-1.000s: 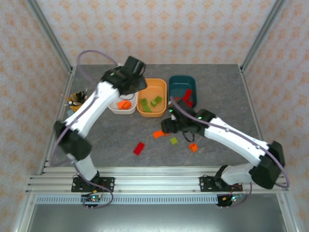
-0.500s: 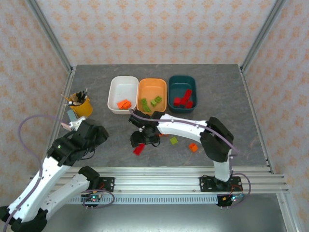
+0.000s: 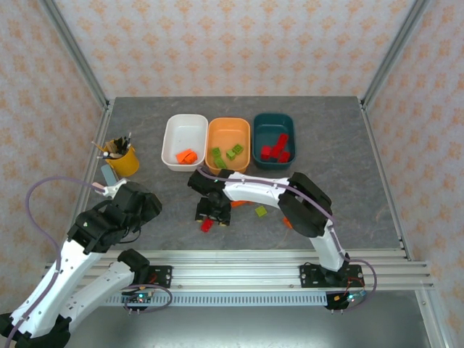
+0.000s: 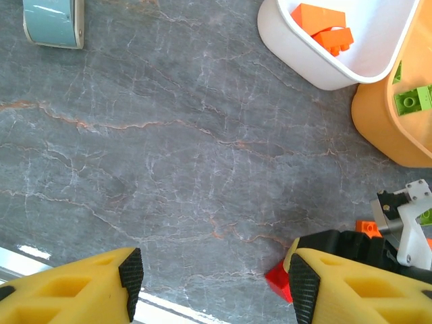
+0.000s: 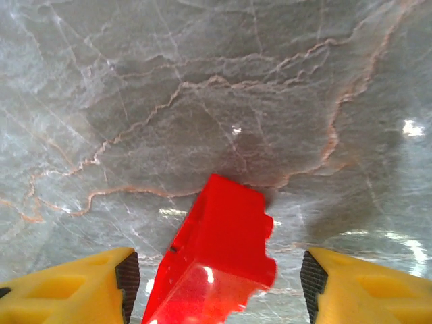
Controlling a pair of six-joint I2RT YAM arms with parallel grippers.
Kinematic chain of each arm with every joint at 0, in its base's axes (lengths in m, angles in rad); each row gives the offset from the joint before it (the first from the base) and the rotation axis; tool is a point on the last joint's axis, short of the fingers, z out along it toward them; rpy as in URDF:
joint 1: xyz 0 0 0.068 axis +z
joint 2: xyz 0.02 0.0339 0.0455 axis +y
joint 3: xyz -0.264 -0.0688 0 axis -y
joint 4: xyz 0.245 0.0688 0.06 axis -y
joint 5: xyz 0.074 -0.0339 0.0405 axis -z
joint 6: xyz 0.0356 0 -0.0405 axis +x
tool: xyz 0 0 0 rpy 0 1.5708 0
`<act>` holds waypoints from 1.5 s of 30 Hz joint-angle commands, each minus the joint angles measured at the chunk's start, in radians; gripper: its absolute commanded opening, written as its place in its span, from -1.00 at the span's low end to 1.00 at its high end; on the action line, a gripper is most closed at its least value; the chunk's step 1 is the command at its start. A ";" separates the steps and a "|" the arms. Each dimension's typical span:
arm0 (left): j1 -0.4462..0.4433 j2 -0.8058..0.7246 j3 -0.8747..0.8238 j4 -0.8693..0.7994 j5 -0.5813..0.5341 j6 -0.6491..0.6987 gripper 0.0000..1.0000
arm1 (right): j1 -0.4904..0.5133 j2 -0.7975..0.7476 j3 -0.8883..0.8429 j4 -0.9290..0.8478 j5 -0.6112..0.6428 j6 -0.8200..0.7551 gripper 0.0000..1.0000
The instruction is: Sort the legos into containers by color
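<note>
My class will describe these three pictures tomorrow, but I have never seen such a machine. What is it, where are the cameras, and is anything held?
Two robot arms stand at a table. One picture looks down from above; the other two come from cameras on the wrists. The white tub holds orange bricks, the orange tub green bricks, the teal tub red bricks. One green brick lies loose. The right fingers stand open astride a red brick, not gripping it. The left fingers are open over bare table.

2 orange legos [image 4: 318,16] lie in the white tub [image 4: 307,64], beside the orange tub [image 4: 381,128].
</note>
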 commanded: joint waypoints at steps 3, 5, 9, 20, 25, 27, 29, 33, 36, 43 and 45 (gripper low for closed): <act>-0.007 -0.017 0.000 -0.027 0.018 0.027 0.24 | 0.008 0.058 0.036 -0.001 0.050 0.122 0.19; -0.007 -0.018 0.001 -0.024 0.019 0.026 0.23 | 0.007 0.066 0.036 -0.002 0.059 0.135 0.08; -0.006 -0.017 0.002 -0.019 0.024 0.027 0.22 | 0.007 0.057 0.047 -0.014 0.095 0.124 -0.31; -0.037 0.076 -0.057 0.265 0.218 0.053 0.20 | -0.163 -0.200 0.063 -0.164 0.384 -0.089 -0.76; -0.153 0.265 -0.003 0.389 0.195 0.065 0.21 | -0.400 -0.233 0.098 -0.177 0.440 -0.308 -0.77; -0.188 0.335 0.027 0.429 0.181 0.060 0.21 | -0.485 -0.195 0.142 -0.158 0.452 -0.379 -0.77; -0.210 0.396 0.051 0.467 0.177 0.054 0.21 | -0.559 -0.131 0.217 -0.142 0.441 -0.433 -0.77; -0.231 0.512 0.129 0.498 0.174 0.076 0.21 | -0.667 0.065 0.455 -0.162 0.384 -0.477 -0.77; -0.236 0.580 0.182 0.499 0.183 0.103 0.22 | -0.709 0.222 0.644 -0.216 0.353 -0.478 -0.76; -0.255 0.749 0.294 0.530 0.248 0.176 0.23 | -0.745 0.443 0.892 -0.311 0.309 -0.481 -0.62; -0.271 0.803 0.341 0.525 0.267 0.221 0.23 | -0.746 0.434 0.891 -0.309 0.303 -0.486 -0.46</act>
